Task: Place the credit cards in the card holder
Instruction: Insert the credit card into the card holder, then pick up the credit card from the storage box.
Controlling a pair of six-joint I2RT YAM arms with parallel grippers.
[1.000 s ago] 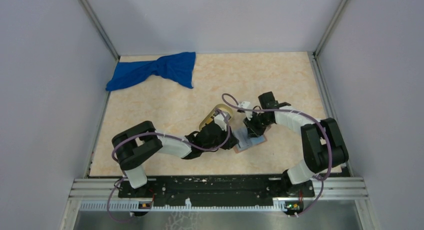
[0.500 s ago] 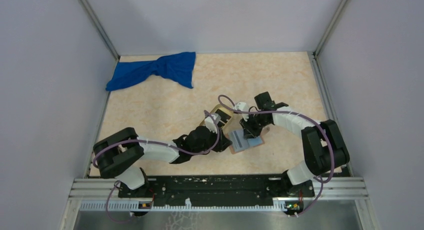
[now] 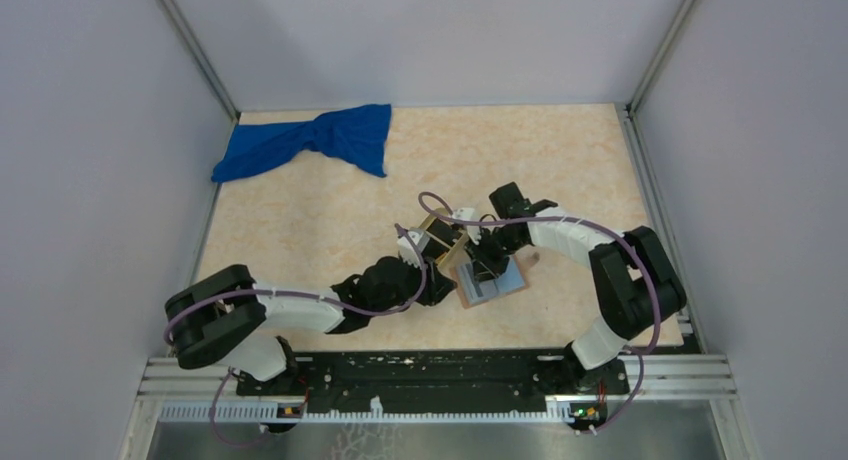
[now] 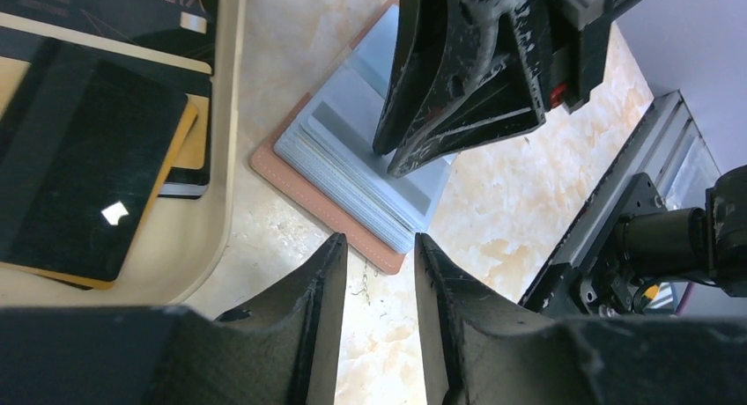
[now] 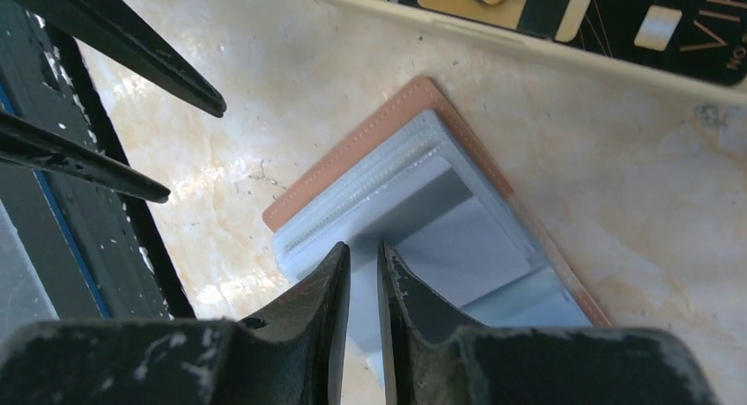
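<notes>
The card holder (image 3: pixel 490 281) lies open on the table, reddish-brown outside with blue-grey sleeves (image 4: pixel 352 172). A flat grey rectangle (image 5: pixel 458 233) shows inside one sleeve. My right gripper (image 5: pixel 363 251) stands on the sleeves with its jaws a narrow gap apart and nothing seen between them; its fingers (image 4: pixel 440 114) also show in the left wrist view. My left gripper (image 4: pixel 379 242) is open and empty, just short of the holder's near corner. Black cards (image 4: pixel 84 158) lie in the tan tray (image 3: pixel 438 230), one marked VIP (image 5: pixel 687 26).
A blue cloth (image 3: pixel 310 140) lies at the back left. The tray's rim (image 4: pixel 225 176) runs close beside the holder's left edge. The black base rail (image 3: pixel 430 370) lies along the near edge, and grey walls close in the sides.
My left arm has drawn back to the left and lifted its gripper higher. My right gripper has moved left, and the holder has shifted slightly left with it, closer to the tray.
</notes>
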